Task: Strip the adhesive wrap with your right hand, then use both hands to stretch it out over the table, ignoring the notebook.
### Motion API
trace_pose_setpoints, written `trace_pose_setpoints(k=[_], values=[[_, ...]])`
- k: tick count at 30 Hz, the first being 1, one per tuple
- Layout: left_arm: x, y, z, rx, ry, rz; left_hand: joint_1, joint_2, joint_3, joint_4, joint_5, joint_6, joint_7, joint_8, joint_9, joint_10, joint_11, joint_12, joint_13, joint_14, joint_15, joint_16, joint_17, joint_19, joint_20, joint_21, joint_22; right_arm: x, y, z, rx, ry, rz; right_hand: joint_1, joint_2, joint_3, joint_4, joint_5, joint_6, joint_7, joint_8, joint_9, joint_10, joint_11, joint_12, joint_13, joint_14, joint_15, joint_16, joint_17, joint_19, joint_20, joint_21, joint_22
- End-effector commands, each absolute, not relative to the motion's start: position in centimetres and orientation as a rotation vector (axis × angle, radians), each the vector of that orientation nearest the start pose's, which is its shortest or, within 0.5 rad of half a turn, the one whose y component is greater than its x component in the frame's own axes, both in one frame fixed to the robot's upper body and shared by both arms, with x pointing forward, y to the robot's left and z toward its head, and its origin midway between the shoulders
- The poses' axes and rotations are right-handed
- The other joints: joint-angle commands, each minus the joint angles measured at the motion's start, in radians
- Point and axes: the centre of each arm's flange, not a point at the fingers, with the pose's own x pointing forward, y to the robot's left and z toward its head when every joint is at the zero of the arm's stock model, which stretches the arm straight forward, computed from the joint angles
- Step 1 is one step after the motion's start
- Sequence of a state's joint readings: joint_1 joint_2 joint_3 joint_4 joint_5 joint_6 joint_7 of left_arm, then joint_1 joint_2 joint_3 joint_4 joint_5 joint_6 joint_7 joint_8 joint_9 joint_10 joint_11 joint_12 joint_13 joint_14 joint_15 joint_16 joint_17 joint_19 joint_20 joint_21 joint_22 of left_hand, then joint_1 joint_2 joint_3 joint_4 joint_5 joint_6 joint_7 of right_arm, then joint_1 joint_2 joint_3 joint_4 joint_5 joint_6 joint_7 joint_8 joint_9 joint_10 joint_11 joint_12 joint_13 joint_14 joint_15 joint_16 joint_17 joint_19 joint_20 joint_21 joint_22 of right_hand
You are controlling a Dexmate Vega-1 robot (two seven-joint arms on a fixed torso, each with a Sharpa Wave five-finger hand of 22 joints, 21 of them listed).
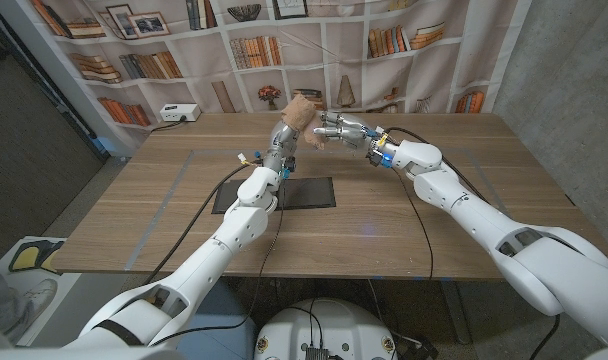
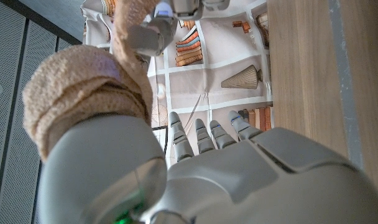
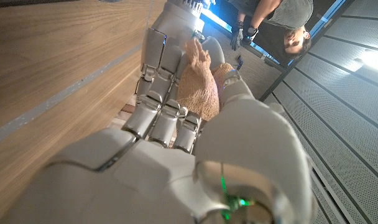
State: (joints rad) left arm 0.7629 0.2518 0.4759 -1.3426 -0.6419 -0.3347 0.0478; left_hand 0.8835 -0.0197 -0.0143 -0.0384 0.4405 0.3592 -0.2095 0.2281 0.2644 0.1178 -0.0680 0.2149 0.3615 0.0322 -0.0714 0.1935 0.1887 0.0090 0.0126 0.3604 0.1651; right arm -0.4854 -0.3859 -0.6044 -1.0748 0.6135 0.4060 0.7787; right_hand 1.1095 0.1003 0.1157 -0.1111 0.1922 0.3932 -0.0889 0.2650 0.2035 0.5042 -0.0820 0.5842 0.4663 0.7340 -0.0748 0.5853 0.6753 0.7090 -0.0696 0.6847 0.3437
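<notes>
- Looking down from the head view, we see the left hand (image 1: 282, 137) raised over the far middle of the wooden table (image 1: 184, 215), and it holds the tan adhesive wrap (image 1: 301, 110) at its top. The right hand (image 1: 341, 130) reaches in from the right and meets the wrap with its fingertips, so both hands are together there. A black notebook (image 1: 275, 194) lies flat on the table, nearer to us than the hands and apart from them. A bookshelf backdrop (image 1: 184, 50) stands behind the table.
- In the left wrist view, we see the wrap (image 2: 83, 90) as a thick roll on top of the left hand (image 2: 239, 174). A loose strip goes from the roll to the fingers (image 2: 153, 32) of the right hand, which pinch it.
- In the right wrist view, the right hand (image 3: 176, 155) has its fingers closed on the wrap (image 3: 198, 84), held above the table (image 3: 46, 56). A person (image 3: 276, 18) stands behind.
</notes>
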Motion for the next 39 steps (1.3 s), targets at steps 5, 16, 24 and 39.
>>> trace_pose_setpoints(k=[5,16,24,39], values=[[63.86,13.86,1.86,-0.270,-0.719,-0.346,0.007,0.026,-0.006,0.002,0.013,0.023,-0.008,0.010,0.002,0.009,0.000,0.005,-0.004,0.005,0.002,0.004,0.002,0.008,0.004,-0.009,0.005,63.51,-11.79,5.59,-0.395,-0.707,1.073,-0.014,-0.003,-0.007,-0.004,-0.001,-0.002,0.031,-0.018,0.014,0.074,-0.001,-0.006,-0.031,0.016,-0.153,-0.025,0.007,-0.008,-0.021,0.031,-0.009],[64.30,13.38,1.90,-0.284,-0.711,-0.350,0.002,0.059,-0.004,0.016,0.022,0.041,-0.010,0.013,0.001,0.020,0.000,0.009,-0.010,0.007,-0.003,0.006,0.005,0.013,0.002,-0.018,0.006,63.55,-11.17,5.43,-0.405,-0.698,1.036,0.073,0.024,0.018,-0.033,0.004,0.087,-0.021,-0.019,0.021,0.199,-0.062,0.100,0.013,0.143,-0.156,0.032,0.118,0.007,-0.066,0.119,-0.005],[64.55,13.27,1.78,-0.284,-0.701,-0.357,0.000,0.063,-0.008,0.020,0.024,0.038,-0.010,0.010,0.000,0.021,-0.001,0.010,-0.013,0.006,-0.004,0.005,0.005,0.015,-0.001,-0.022,0.006,63.75,-11.58,5.38,-0.357,-0.700,1.009,-0.011,0.092,0.033,0.052,0.016,0.282,-0.042,0.025,0.042,0.331,-0.067,0.202,0.067,0.248,-0.152,0.040,0.185,0.002,-0.090,0.223,0.029],[64.34,13.76,1.56,-0.293,-0.708,-0.340,-0.003,0.063,-0.016,0.023,0.026,0.040,-0.011,0.008,-0.002,0.022,-0.003,0.010,-0.018,0.008,-0.005,0.005,0.003,0.019,-0.003,-0.030,0.006,63.61,-11.77,5.78,-0.362,-0.703,1.035,-0.029,0.113,0.134,0.127,0.032,0.332,-0.037,0.011,0.050,0.385,-0.072,0.232,0.086,0.303,-0.151,0.050,0.243,-0.003,-0.095,0.303,0.046]])
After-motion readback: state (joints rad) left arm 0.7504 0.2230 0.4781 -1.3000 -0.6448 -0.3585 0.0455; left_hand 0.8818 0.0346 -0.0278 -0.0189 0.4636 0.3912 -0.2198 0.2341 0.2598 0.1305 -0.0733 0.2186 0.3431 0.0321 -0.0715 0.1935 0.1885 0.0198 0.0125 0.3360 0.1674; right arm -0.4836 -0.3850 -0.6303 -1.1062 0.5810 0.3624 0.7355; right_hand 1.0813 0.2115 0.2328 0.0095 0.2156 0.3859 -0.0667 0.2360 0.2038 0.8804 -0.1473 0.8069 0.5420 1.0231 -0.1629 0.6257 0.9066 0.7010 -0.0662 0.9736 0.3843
